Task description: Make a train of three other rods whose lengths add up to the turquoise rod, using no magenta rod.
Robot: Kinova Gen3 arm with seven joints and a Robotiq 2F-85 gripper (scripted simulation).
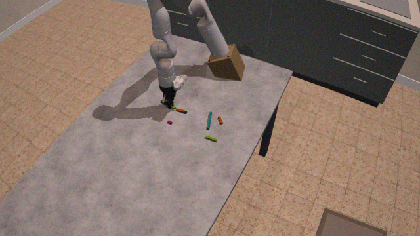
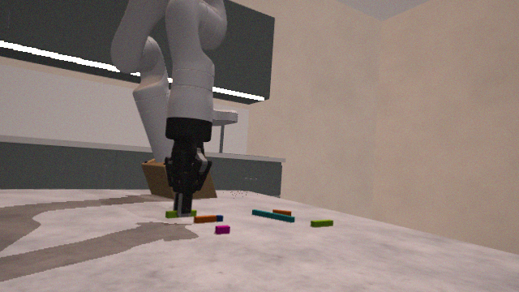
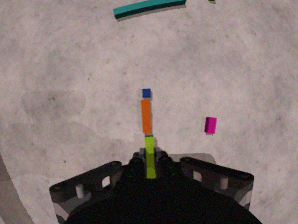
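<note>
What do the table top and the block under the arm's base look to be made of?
Table top: mottled grey, cloudy blotches, matte with no glints, so likely stone or concrete, though a laminate could look the same. Base block: flat tan-brown faces with dark dots at the top corners, perhaps screws, suggesting wood or fibreboard; no grain is visible.
</note>
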